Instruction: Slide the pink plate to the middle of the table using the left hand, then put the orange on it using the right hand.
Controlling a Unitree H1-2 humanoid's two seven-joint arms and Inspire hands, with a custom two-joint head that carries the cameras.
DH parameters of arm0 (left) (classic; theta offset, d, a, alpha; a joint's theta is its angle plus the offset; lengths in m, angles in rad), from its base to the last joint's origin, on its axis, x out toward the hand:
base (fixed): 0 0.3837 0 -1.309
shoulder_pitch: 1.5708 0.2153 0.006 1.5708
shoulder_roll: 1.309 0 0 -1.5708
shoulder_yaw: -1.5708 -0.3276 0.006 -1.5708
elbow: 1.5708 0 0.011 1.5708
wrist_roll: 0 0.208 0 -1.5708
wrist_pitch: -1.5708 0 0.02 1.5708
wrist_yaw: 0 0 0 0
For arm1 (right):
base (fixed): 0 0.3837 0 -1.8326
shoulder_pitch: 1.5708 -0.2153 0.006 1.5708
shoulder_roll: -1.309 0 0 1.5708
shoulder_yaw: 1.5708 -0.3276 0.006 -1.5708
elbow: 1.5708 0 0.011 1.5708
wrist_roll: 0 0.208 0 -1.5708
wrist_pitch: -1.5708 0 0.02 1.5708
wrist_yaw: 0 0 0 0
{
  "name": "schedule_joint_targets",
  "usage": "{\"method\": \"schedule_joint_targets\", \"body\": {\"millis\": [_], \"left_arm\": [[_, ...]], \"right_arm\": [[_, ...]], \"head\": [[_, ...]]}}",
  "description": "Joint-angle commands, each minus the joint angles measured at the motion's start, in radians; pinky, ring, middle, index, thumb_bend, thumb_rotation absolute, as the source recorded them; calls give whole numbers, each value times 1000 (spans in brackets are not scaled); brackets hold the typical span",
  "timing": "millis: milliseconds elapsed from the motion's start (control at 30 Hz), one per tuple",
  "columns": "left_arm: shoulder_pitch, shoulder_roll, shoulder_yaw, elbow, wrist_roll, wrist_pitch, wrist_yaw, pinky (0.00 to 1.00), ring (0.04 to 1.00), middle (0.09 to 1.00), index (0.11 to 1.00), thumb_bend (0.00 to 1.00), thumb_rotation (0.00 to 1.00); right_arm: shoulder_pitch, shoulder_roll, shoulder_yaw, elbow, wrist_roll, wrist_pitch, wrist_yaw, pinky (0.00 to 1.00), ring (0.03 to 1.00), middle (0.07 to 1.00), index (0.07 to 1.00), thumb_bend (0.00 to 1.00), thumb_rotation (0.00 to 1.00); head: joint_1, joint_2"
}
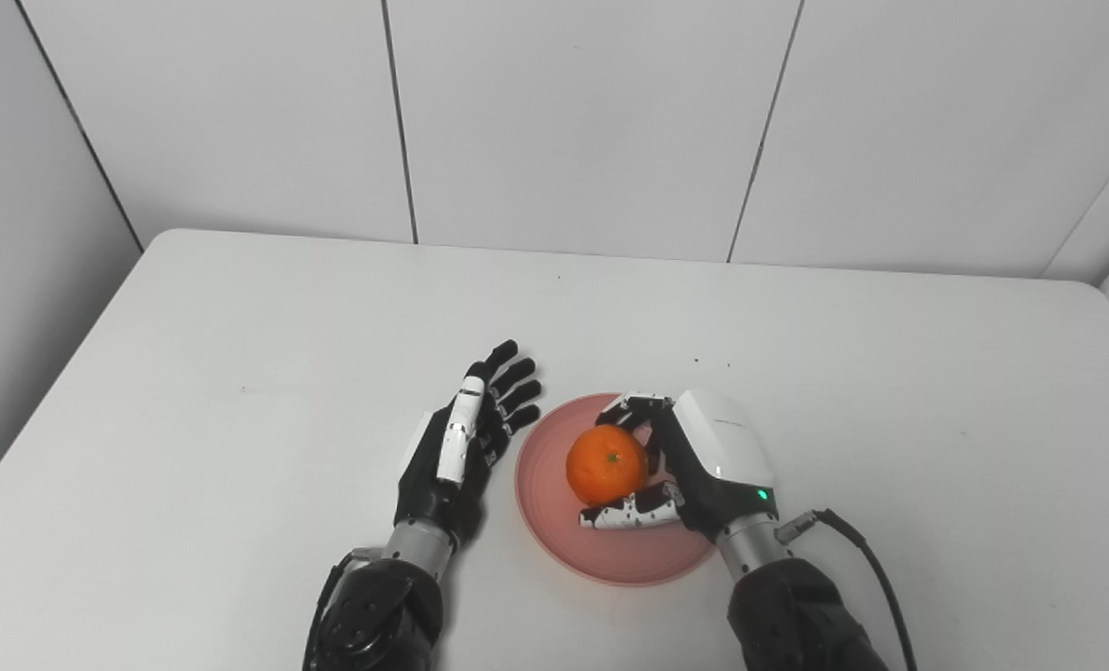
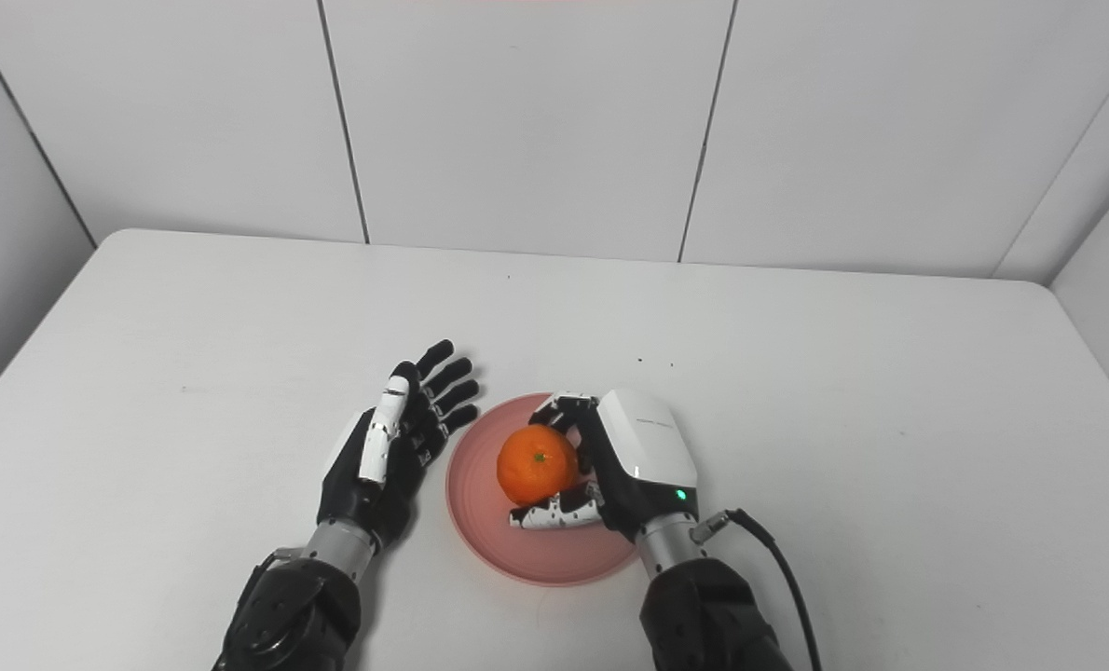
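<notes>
The right hand [image 1: 704, 461], black with a white shell, sits in the lower centre of the frame, its fingers and thumb curled around the round orange fruit [image 1: 607, 463]. The orange lies on the shallow round pink plate [image 1: 554, 522], near its upper part. Just left of the plate, the black left hand [image 1: 466, 438] holds nothing, fingers straight and spread, pointing up the frame. Both rest over the white table [image 1: 238, 373].

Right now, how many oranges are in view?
1. The orange sits over the pink plate, with the right robot hand wrapped around it. No other is visible; nothing looks big enough to hide one.
</notes>
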Motion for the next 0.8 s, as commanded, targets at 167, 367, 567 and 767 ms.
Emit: {"method": "schedule_joint_targets", "body": {"millis": [167,367,567,767], "left_arm": [[-2,-8,5,8,0,21,4,861,871,881,875,409,1000],[-3,-5,5,13,7,13,3,862,870,881,875,410,1000],[-1,0,4,11,10,13,1,863,872,884,880,413,1000],[-1,0,7,14,8,4,1,861,871,881,875,408,1000]], "right_arm": [[-26,6,17,-26,-21,-37,-9,247,353,456,487,518,139],[-28,4,23,-40,-34,-19,19,311,419,516,490,521,148],[-29,-2,27,-57,-54,-8,72,446,548,628,637,900,241],[-23,-6,15,-77,-45,-20,99,571,654,705,704,997,341]], "head": [[-3,0],[-6,0],[-12,-1],[-18,-1]]}}
